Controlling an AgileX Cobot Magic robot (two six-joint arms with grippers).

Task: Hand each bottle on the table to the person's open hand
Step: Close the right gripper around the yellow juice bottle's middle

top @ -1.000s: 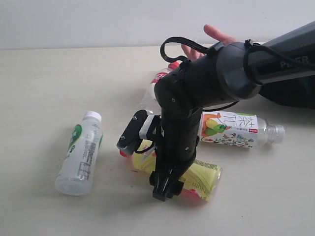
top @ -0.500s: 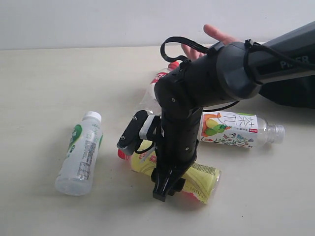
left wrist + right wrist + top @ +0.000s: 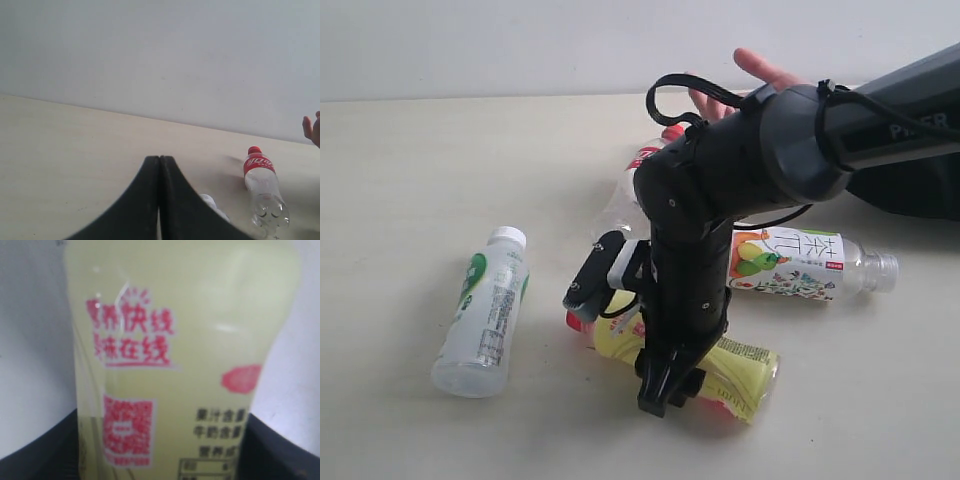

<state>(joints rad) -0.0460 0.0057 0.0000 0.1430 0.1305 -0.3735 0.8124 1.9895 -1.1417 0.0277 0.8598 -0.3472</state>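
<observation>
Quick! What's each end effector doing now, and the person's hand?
Left end effector: shut, holding nothing.
Right end effector: shut on the yellow bottle.
Person's hand: open, nothing seen in it.

— What's at the back?
— A plain pale grey wall (image 3: 520,45), running across the far side.
— And below it?
— A cream table (image 3: 410,170) meets it at the far edge. Light is soft and even; shadows are faint.

**Camera positions**

The exterior view looks down at a slant across the bench (image 3: 400,180) to a pale wall (image 3: 520,40). The left wrist view sits low, facing that wall; both show the red-labelled bottle (image 3: 262,185). The right wrist view is very close to the yellow-labelled bottle (image 3: 185,340).
</observation>
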